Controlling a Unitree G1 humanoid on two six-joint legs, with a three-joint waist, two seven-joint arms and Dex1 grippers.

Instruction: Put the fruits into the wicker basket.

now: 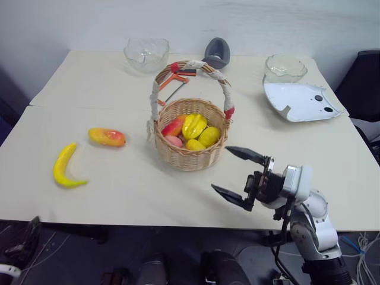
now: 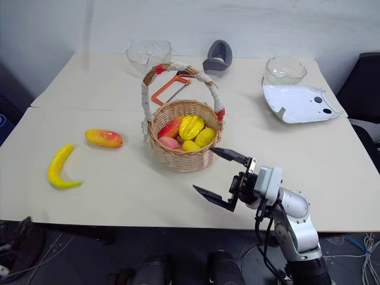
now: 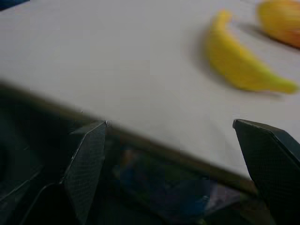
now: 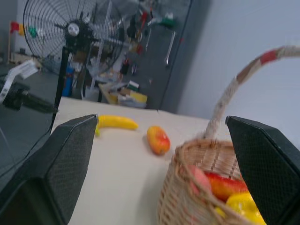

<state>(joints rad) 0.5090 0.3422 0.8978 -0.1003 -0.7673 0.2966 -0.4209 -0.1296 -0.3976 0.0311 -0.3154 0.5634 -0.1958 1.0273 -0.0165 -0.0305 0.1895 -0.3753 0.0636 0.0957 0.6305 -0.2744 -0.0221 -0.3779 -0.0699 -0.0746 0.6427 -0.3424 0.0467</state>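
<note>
Cream-coloured worktop (image 1: 178, 196) carries the round tan wicker basket (image 1: 190, 151), already partly filled; the long curved yellow banana (image 1: 64, 166) and oval orange-red mango (image 1: 107, 137) lie to its left. Both end effectors, right (image 1: 236, 172) and left (image 3: 173, 154), are spread and empty, so I'd judge the left must reach for the banana

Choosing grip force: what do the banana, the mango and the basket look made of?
Banana: likely plastic; even yellow, smooth, slightly glossy skin.
Mango: probably plastic too; smooth orange-red and yellow surface with a sheen.
Basket: woven tan wicker, matte; its handle looks wrapped in white cloth and red tape.
</note>
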